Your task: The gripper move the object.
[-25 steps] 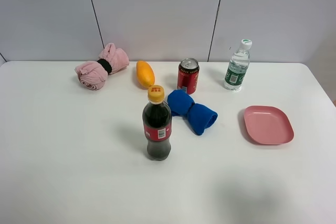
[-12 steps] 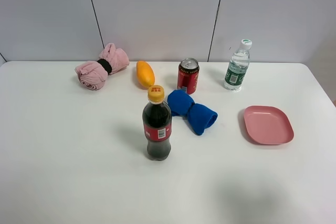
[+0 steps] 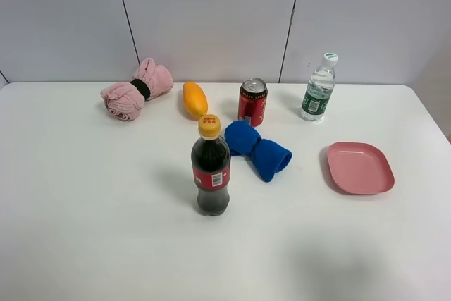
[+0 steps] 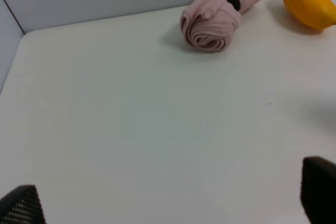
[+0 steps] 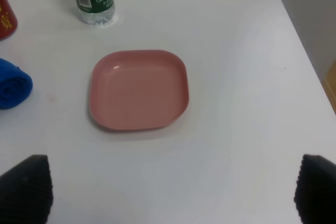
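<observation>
**Q:** Jaws first — what are they doing?

**A:** Both pairs stand wide apart, grasping nothing. The left gripper point(image 4: 168, 203) hangs over bare table point(image 4: 131, 129); the right gripper point(image 5: 168, 192) hangs short of a pink plate point(image 5: 139, 90).

**Q:** Where is the can?

**A:** The can point(image 3: 252, 102) stands upright, long axis vertical, well ahead of both grippers. In the right wrist view its red edge point(image 5: 6, 22) shows beyond the plate, off to the left side. The right arm looks nearer.
</observation>
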Robot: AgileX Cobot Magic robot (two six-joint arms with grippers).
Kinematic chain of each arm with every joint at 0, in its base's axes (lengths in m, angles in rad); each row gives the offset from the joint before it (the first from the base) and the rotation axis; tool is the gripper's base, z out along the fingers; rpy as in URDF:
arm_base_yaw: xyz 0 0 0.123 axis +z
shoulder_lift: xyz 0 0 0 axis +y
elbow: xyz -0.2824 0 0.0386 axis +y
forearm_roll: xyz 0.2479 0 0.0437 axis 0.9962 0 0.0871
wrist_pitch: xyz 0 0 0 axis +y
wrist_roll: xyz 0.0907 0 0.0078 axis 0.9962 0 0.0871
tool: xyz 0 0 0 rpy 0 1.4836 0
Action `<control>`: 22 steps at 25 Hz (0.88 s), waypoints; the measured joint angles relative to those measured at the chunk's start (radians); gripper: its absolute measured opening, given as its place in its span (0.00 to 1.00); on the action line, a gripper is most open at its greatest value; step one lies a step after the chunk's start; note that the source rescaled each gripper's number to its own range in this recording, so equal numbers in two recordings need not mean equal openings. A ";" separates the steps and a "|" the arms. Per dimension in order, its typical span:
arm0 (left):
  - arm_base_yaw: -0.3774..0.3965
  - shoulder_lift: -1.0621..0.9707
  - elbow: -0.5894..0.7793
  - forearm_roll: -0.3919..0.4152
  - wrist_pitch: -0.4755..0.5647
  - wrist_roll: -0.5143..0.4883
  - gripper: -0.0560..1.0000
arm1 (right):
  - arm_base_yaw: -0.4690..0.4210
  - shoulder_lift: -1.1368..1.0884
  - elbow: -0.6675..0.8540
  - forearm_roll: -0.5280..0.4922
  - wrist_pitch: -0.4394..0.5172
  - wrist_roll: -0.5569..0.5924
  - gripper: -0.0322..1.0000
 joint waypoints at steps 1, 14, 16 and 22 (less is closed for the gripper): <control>0.000 -0.005 0.005 0.000 0.008 -0.001 0.99 | 0.000 0.000 0.000 0.000 0.000 0.000 1.00; 0.000 -0.006 0.028 -0.014 0.015 -0.002 0.99 | 0.000 0.000 0.000 0.000 0.000 0.000 1.00; 0.000 -0.006 0.028 -0.015 0.015 -0.002 0.99 | 0.000 0.000 0.000 0.000 0.000 0.000 1.00; 0.000 -0.006 0.028 -0.015 0.015 -0.003 0.99 | 0.000 0.000 0.000 0.000 0.000 0.000 1.00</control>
